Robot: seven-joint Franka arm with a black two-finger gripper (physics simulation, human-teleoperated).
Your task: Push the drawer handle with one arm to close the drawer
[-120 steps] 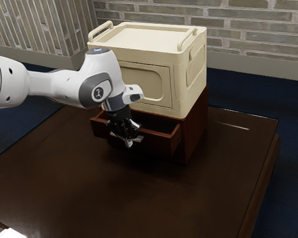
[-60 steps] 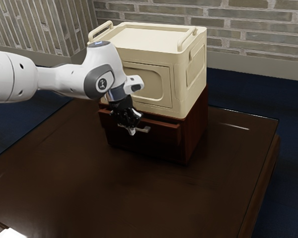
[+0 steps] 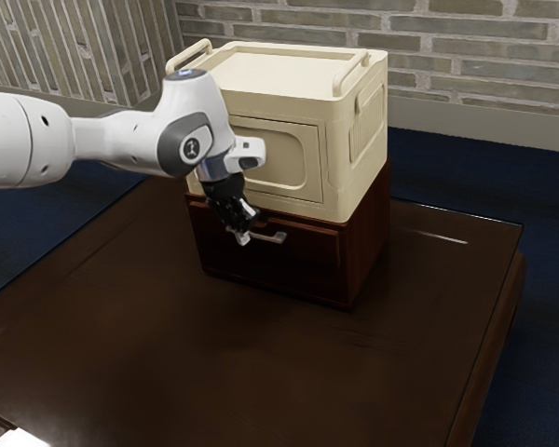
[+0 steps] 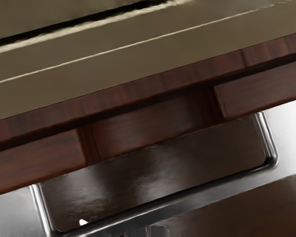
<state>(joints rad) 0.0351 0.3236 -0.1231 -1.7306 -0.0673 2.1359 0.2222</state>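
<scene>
End effector (image 3: 246,232) apparently near cream box (image 3: 289,155)

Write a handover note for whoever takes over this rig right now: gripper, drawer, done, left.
Gripper: at the drawer handle, by its end toward the exterior view's left; whether it is open or shut can't be told.
Drawer: in the dark wood cabinet, under the cream cabinet; its front looks flush or nearly so.
Done: drawer closed, as far as the views show.
Left: probably just confirm it is fully seated, perhaps with a light push, then back away.
</scene>
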